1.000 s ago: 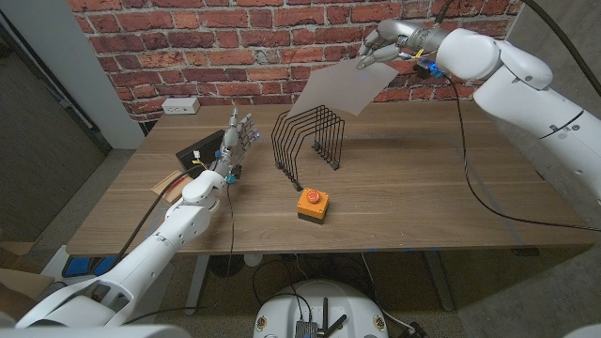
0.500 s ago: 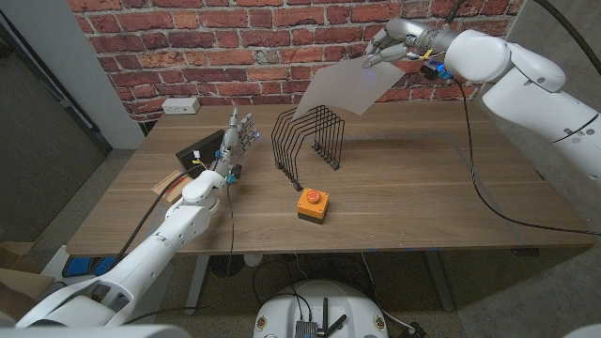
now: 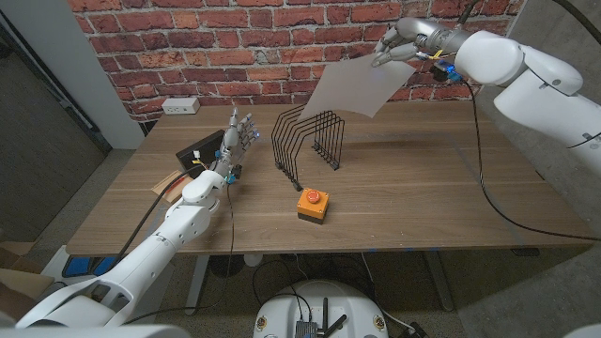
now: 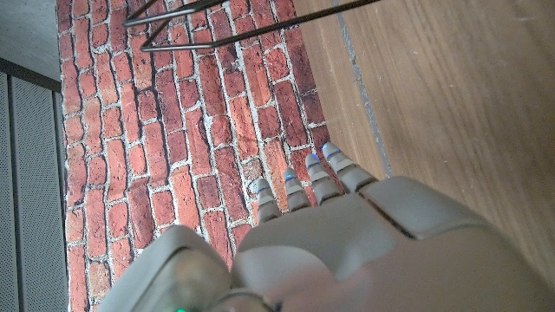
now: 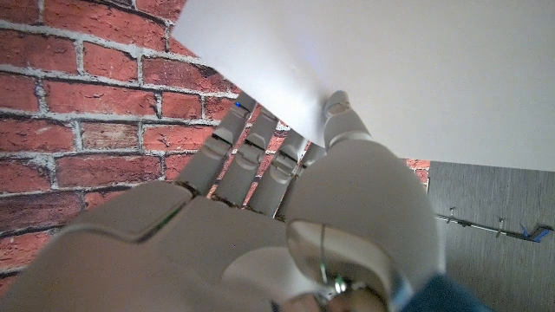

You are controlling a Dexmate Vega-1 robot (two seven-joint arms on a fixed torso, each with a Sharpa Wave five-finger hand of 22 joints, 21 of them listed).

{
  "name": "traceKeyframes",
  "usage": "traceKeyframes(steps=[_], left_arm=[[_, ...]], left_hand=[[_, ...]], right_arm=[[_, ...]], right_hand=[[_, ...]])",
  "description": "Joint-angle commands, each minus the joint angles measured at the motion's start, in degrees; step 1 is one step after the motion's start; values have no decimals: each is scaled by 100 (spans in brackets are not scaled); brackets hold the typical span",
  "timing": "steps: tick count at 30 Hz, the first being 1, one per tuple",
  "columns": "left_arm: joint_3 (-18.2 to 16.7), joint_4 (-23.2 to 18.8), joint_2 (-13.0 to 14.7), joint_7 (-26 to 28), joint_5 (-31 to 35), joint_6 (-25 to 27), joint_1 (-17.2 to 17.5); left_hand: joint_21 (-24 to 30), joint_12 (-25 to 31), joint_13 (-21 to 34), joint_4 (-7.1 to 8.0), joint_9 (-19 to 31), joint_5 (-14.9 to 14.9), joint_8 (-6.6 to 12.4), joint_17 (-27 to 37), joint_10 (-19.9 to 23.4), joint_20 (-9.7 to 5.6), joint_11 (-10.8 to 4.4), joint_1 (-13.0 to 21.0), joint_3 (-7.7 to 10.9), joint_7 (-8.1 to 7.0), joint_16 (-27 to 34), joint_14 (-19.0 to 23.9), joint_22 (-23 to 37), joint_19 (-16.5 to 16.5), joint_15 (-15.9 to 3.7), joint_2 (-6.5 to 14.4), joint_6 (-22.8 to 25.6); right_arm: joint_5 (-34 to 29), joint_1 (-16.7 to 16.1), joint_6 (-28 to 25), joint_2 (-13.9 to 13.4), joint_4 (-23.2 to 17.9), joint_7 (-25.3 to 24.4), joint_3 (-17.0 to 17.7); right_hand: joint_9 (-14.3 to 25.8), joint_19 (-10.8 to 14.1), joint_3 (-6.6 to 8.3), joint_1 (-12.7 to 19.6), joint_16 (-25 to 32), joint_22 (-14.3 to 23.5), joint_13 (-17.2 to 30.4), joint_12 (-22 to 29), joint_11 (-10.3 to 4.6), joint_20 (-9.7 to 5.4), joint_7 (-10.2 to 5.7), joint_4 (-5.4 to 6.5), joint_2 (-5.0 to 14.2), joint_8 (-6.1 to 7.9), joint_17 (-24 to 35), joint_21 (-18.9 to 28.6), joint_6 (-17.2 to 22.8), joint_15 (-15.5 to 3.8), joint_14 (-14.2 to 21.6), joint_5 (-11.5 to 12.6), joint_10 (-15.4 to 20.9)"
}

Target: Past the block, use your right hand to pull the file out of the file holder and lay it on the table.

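The right robot hand is raised high above the black wire file holder, off to its far right side before the brick wall, and pinches the upper edge of the file, a pale flat sheet; the right wrist view shows the thumb on one face of the sheet and the other fingers behind it. The file hangs tilted in the air, and its lower corner shows just above the file holder's far loops; whether it touches them cannot be told. The file holder stands upright on the wooden worktop. Nearer the robot than the file holder, slightly to its right, sits an orange block with a red button. Left of the file holder, the left robot hand stands on its edge with palm upright, fingers spread and holding nothing, just beside a black box. A white power outlet lies at the worktop's far left corner.
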Motion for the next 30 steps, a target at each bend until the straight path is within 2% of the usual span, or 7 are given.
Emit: traceKeyframes(steps=[1,13,30], left_arm=[[0,-4,1,3,0,7,2],[1,-3,-1,4,1,7,2],[0,1,1,0,-1,7,-1]], left_hand=[[46,43,19,31,17,9,36,18,-13,-8,-39,-1,-28,-31,37,48,33,45,-4,81,-4],[47,43,19,31,18,9,38,18,-12,-9,-45,-1,-30,-31,37,47,33,47,-5,81,1],[47,44,19,31,18,9,37,18,-12,-9,-52,-2,-33,-32,38,48,33,48,-5,82,1]], right_arm=[[235,-355,-303,-345,-328,-244,332],[558,-640,-593,-683,-550,-349,604],[970,-1168,-1224,-1091,-881,-828,1042]], right_hand=[[20,2,17,-48,33,7,13,-1,-1,-779,24,-14,7,-23,12,25,17,-553,-9,-16,-26],[20,2,22,-52,34,7,13,0,0,-777,28,-16,12,-30,15,28,15,-554,-9,-16,-33],[21,6,23,-62,36,6,18,4,1,-777,46,-20,11,-41,24,34,15,-554,-15,-16,-38]])
